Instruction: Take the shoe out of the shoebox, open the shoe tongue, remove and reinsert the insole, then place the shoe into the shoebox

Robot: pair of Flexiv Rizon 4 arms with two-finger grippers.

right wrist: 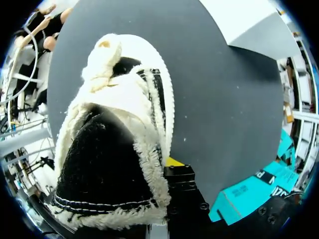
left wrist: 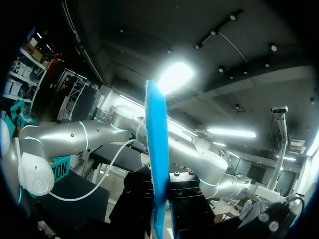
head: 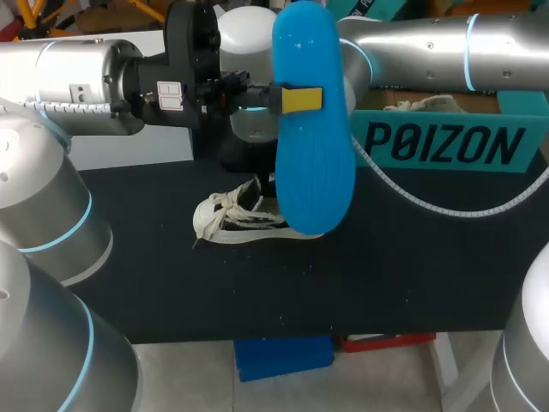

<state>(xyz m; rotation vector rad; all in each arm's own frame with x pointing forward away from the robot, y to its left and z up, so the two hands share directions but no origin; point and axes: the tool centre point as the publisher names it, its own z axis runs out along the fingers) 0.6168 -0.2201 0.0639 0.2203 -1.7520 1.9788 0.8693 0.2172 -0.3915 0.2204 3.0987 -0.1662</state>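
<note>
A bright blue insole (head: 313, 129) hangs high above the table, and my left gripper (head: 300, 99) is shut on its middle. In the left wrist view the insole (left wrist: 157, 149) stands edge-on between the black fingers. On the black table (head: 412, 275) lies the cream shoe (head: 232, 219), laces loose, partly hidden behind the insole. My right arm (head: 412, 47) comes down to it from the back. In the right wrist view the shoe (right wrist: 114, 149) shows its black fleece lining, and my right gripper (right wrist: 172, 167) is shut on the fringed collar at its side.
The teal shoebox (head: 446, 142) stands open at the back right of the table, with cream material showing inside; its corner (right wrist: 249, 191) lies beside the right gripper. A white cable (head: 412, 193) droops from the right arm over the table. Bare mat lies in front of the shoe.
</note>
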